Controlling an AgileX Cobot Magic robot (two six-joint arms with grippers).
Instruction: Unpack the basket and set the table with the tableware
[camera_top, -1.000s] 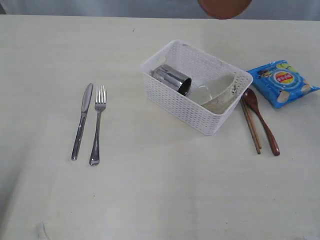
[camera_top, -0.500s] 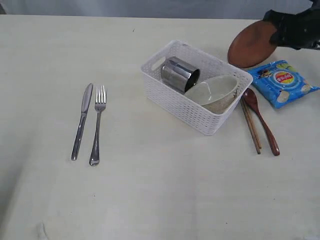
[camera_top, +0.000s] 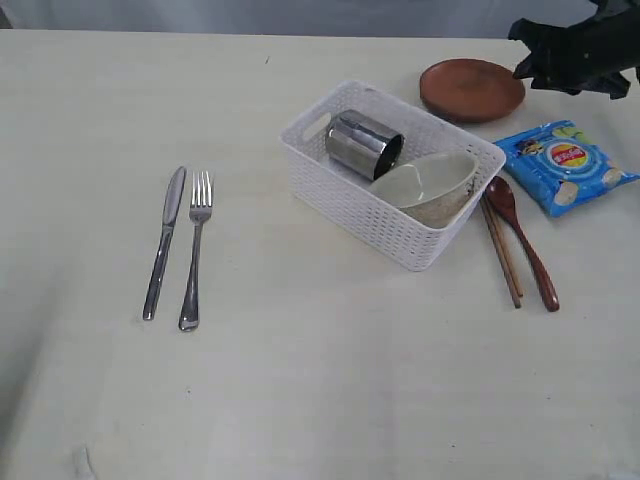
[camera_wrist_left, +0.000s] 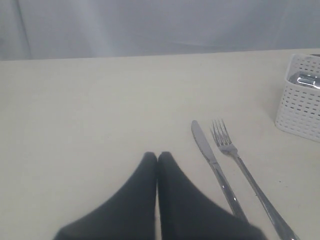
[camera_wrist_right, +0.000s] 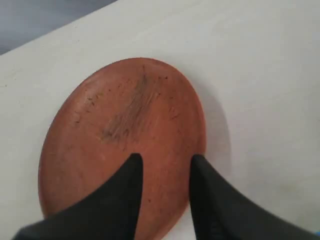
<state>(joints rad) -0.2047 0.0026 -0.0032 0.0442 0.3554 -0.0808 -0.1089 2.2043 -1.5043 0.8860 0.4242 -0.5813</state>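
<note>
Clearly the small brown plate (camera_top: 472, 90) lies flat on the desk (camera_top: 300, 400), just beyond the far right corner of the basket (camera_top: 350, 210) and apart from its wall. The right jaws stand parted over the plate's rim, gripping nothing. The left jaws are pressed together and empty, well to the left of the basket, near the knife (camera_top: 165, 240) and fork (camera_top: 194, 250).

The step in hand looks like clearing away from the set-down plate. To do it well, the right jaws should rise straight up before any sideways move, so that no fingertip catches the rim and skids or tips the plate. The way back to the basket is best taken above its far wall, not low across the snack bag (camera_top: 565, 165) on the basket's right.

Inside the basket the mug (camera_top: 363, 145) lies on its side against the tilted bowl (camera_top: 430, 180). Taking the mug first would probably spare the bowl a knock.
</note>
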